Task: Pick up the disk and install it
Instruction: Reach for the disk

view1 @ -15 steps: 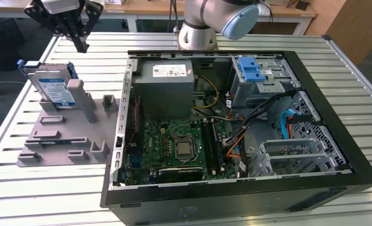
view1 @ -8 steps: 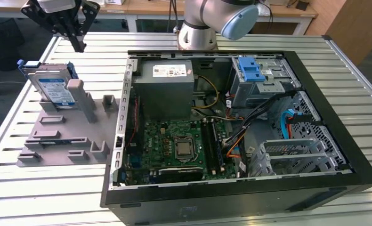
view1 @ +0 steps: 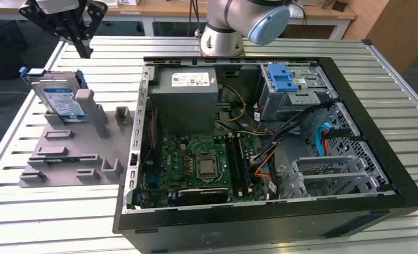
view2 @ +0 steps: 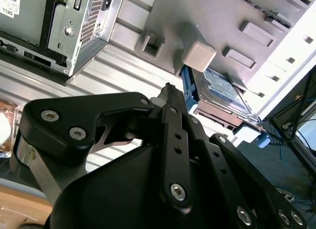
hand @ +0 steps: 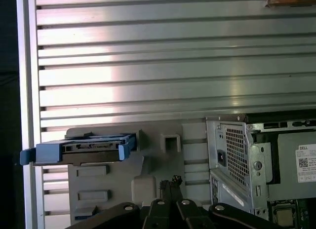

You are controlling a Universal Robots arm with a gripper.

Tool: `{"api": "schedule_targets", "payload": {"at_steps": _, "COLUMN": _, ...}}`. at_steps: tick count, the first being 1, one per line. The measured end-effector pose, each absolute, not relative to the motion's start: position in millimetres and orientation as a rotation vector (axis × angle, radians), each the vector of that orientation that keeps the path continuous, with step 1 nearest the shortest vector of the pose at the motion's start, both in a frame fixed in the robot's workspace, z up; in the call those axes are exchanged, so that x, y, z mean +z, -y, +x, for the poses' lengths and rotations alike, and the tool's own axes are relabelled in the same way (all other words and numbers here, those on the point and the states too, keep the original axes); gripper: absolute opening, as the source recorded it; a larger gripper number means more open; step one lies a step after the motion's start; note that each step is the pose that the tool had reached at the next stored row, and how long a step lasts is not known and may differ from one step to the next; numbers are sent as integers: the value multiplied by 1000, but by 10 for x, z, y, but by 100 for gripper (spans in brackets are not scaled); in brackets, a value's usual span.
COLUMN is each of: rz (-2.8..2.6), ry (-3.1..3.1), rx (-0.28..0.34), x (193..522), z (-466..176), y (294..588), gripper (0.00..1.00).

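The disk [view1: 61, 100] is a silver drive with a blue-and-white label and blue side rails. It leans on edge at the back of a grey holder plate [view1: 67, 159] at the exterior view's left. My gripper [view1: 85, 52] hangs above and behind it, apart from it, with the jaws shut together and nothing between them. In the second wrist view the disk [view2: 219, 88] lies just beyond the closed gripper [view2: 170, 88]. The first wrist view looks at the disk [hand: 91, 149] edge-on, off to one side of the gripper [hand: 170, 182].
An open computer case [view1: 378, 106] lies on the slatted metal table [view1: 54, 222], to the exterior view's right of the holder. Inside are a grey power-supply box [view1: 188, 100], a motherboard [view1: 202, 164] and a metal drive cage with a blue latch [view1: 288, 79]. The arm's base [view1: 223, 37] stands behind the case.
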State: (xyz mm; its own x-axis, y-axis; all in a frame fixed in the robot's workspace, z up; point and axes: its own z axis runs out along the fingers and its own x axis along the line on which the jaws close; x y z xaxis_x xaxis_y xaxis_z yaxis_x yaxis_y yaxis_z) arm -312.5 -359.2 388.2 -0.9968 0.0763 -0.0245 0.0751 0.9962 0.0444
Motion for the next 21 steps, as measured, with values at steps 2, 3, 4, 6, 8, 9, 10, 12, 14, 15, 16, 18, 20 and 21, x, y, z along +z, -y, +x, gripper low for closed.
{"api": "schedule_targets", "payload": {"at_steps": 2, "rz": 118, "ry": -3112, "rx": 68, "x": 3881, "z": -3146, "y": 3587, "gripper": 11}}
{"api": "schedule_targets", "payload": {"at_steps": 3, "rz": 118, "ry": -3112, "rx": 68, "x": 3881, "z": -3155, "y": 3584, "gripper": 11}}
{"api": "schedule_targets", "payload": {"at_steps": 4, "rz": 118, "ry": -3112, "rx": 68, "x": 3880, "z": -3165, "y": 3581, "gripper": 11}}
{"api": "schedule_targets", "payload": {"at_steps": 6, "rz": 118, "ry": -3112, "rx": 68, "x": 3879, "z": -3190, "y": 3575, "gripper": 11}}
{"api": "schedule_targets", "payload": {"at_steps": 8, "rz": 118, "ry": -3113, "rx": 68, "x": 3877, "z": -3215, "y": 3569, "gripper": 11}}
{"api": "schedule_targets", "payload": {"at_steps": 9, "rz": 118, "ry": -3112, "rx": 68, "x": 3877, "z": -3227, "y": 3566, "gripper": 11}}
{"api": "schedule_targets", "payload": {"at_steps": 10, "rz": 118, "ry": -3113, "rx": 67, "x": 3876, "z": -3239, "y": 3562, "gripper": 11}}
{"api": "schedule_targets", "payload": {"at_steps": 12, "rz": 118, "ry": -3112, "rx": 64, "x": 3875, "z": -3256, "y": 3558, "gripper": 11}}
{"api": "schedule_targets", "payload": {"at_steps": 14, "rz": 118, "ry": -3112, "rx": 60, "x": 3875, "z": -3259, "y": 3557, "gripper": 11}}
{"api": "schedule_targets", "payload": {"at_steps": 15, "rz": 118, "ry": -3113, "rx": 60, "x": 3875, "z": -3260, "y": 3557, "gripper": 11}}
{"api": "schedule_targets", "payload": {"at_steps": 16, "rz": 118, "ry": -3113, "rx": 60, "x": 3875, "z": -3260, "y": 3557, "gripper": 11}}
{"api": "schedule_targets", "payload": {"at_steps": 18, "rz": 118, "ry": -3113, "rx": 60, "x": 3875, "z": -3260, "y": 3557, "gripper": 11}}
{"api": "schedule_targets", "payload": {"at_steps": 20, "rz": 118, "ry": -3113, "rx": 60, "x": 3875, "z": -3260, "y": 3556, "gripper": 11}}
{"api": "schedule_targets", "payload": {"at_steps": 21, "rz": 118, "ry": -3113, "rx": 59, "x": 3875, "z": -3260, "y": 3556, "gripper": 11}}
